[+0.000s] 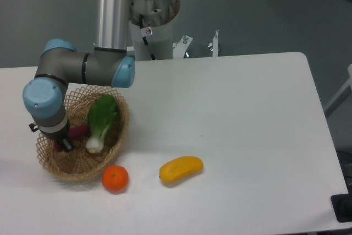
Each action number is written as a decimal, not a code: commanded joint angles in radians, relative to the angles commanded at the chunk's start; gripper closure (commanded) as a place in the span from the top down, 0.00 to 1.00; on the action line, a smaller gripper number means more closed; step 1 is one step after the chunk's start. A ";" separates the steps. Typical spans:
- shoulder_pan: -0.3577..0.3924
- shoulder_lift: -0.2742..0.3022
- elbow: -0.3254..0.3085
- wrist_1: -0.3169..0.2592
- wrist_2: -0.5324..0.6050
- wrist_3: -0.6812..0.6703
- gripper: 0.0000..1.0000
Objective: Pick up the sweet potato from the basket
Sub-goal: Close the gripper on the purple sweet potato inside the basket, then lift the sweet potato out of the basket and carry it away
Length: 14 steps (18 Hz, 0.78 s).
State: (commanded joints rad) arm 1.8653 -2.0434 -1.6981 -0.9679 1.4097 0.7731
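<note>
Wicker filled the left of the frame: the basket (113, 146) sat near the counter's (236, 108) left edge, holding a green leafy vegetable (101, 118) propped from upper right to lower left, and just left of it the sweet potato (78, 131), of which only a short magenta stretch showed. The claw (65, 143) was down inside the basket, close against the tuber's left end, hanging under the blue-capped wrist (43, 98). The wrist and the claw's dark body hid the tips, so I could not tell whether they stood apart or had closed on anything.

The arm probably came from above and the left because the greens crowded the tuber's right flank; that left the only free side. Room was tight: lattice rim to the left, greens to the right. Straight up looked open. An orange (115, 178) touched the basket's lower rim, and a yellow oblong fruit (181, 169) lay well apart at lower centre; neither was in the way of a lift.
</note>
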 joint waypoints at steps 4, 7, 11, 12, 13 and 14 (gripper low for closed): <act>0.011 0.031 0.014 0.002 -0.008 -0.005 0.11; 0.038 0.040 0.044 0.002 -0.009 -0.008 0.12; 0.100 0.060 0.087 0.003 -0.005 -0.008 0.12; 0.123 0.066 0.097 0.005 -0.003 -0.006 0.12; 0.146 0.069 0.104 0.005 -0.002 -0.003 0.12; 0.170 0.074 0.112 0.005 0.002 0.000 0.12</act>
State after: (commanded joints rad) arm 2.0353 -1.9697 -1.5862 -0.9633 1.4112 0.7731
